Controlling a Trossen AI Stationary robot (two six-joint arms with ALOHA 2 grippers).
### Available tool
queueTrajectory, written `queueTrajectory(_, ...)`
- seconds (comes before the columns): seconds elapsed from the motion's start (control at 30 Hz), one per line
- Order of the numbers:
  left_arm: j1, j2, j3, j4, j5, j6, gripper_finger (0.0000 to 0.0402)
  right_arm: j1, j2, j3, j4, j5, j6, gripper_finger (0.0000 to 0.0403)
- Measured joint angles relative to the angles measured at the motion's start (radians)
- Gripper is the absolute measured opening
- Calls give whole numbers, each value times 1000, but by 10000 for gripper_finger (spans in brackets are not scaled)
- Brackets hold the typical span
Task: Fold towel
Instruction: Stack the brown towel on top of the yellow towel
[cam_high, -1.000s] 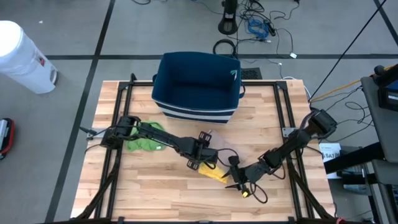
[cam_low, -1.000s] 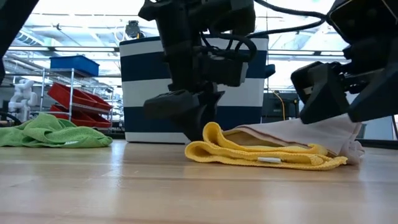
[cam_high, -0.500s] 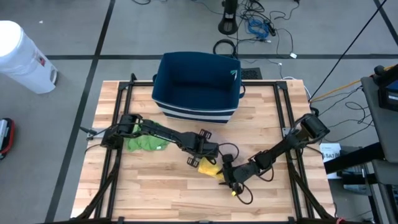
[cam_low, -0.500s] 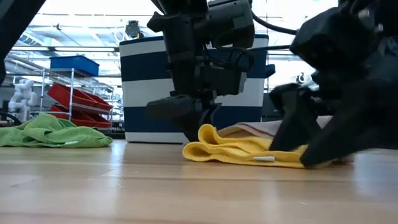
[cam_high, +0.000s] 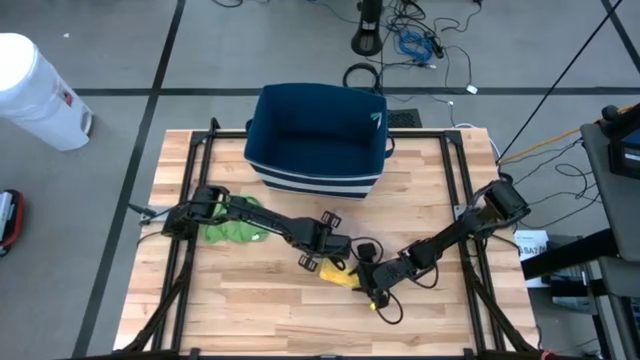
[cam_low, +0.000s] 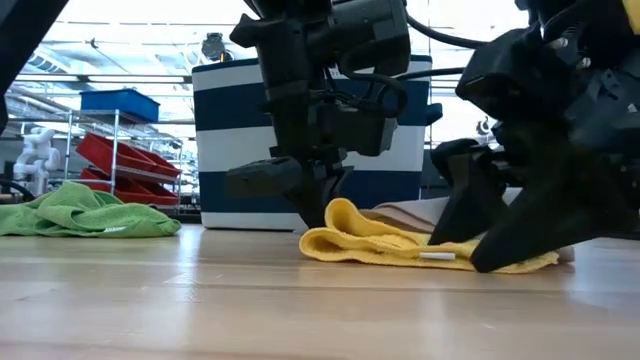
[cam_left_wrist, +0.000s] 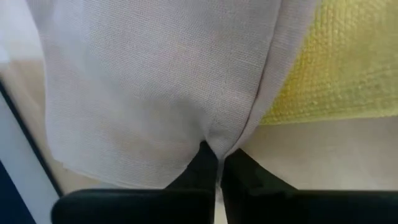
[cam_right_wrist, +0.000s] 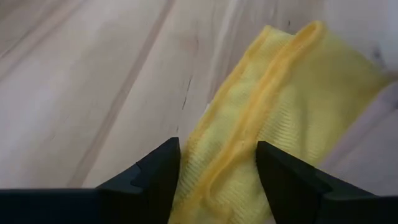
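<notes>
- Towel (cam_right_wrist: 273, 118) edge runs straight ahead between the right gripper (cam_right_wrist: 217, 168) fingers, spread wide and astride it.
- Left gripper (cam_left_wrist: 217, 163), just beside, pinches beige cloth (cam_left_wrist: 155, 81).

The light wooden plank tabletop (cam_high: 250, 280) carries a navy fabric bin with white stripes (cam_high: 316, 138), a crumpled green cloth (cam_high: 233, 225), and a folded yellow terry towel (cam_high: 338, 274) overlying a beige cloth (cam_low: 412, 212).

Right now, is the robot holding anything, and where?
The left gripper pinches a fold of the pale cloth. The right gripper is open around the yellow towel edge.
</notes>
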Motion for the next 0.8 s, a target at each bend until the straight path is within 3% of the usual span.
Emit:
queueTrajectory(0.13, -9, -6, -1, -6, -23, 0, 4, 2, 9, 4, -27, 4, 4, 158)
queueTrajectory(0.27, -27, -16, -3, -28, -59, 8, 3, 32, -5, 2, -56, -41, -37, 48)
queueTrajectory(0.33, -37, -31, -6, -54, -62, 8, 3, 56, -10, 2, -59, -91, -59, 15)
queueTrajectory(0.5, -70, -69, 4, -59, -69, 5, 2, 109, -13, 2, -74, -219, -57, 24)
queueTrajectory(0.67, -115, -85, 26, -25, -46, 69, 1, 144, -13, 2, -113, -323, -56, 7)
queueTrajectory(0.8, -146, -85, 32, 1, 6, 116, 1, 157, -21, 3, -140, -347, -47, 9)
